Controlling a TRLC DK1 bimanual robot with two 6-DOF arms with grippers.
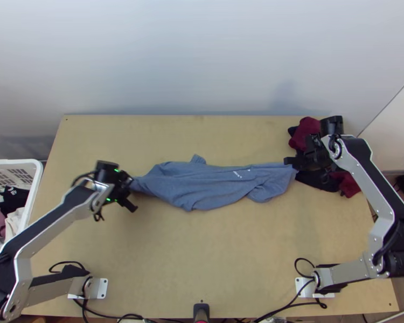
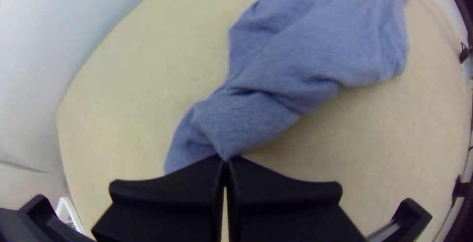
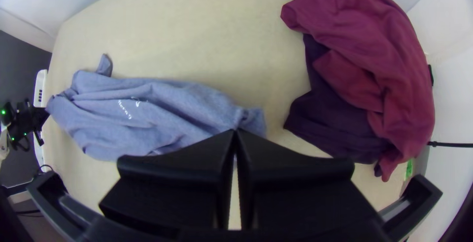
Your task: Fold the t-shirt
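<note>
Across the middle of the wooden table [image 1: 202,253]: holding blue t-shirt [image 1: 213,185] lengthwise, bunched, between left gripper [image 2: 225,159] and right gripper [image 3: 235,131].
Both clenched, pinching 1 end each by small bites of cloth. Could slip free if pulled hard, given shallow grips; could fold crooked if laid down this twisted. Might snag maroon garment [image 3: 374,50] near right gripper on a wide swing. Soft-looking, matte, heathered knit; long uneven strip, diagonal ridges, 1 stubby flap poking from far edge.

Left gripper [image 1: 131,189] pinched together, right gripper [image 1: 297,162] likewise (fingertips meeting), the two well apart
</note>
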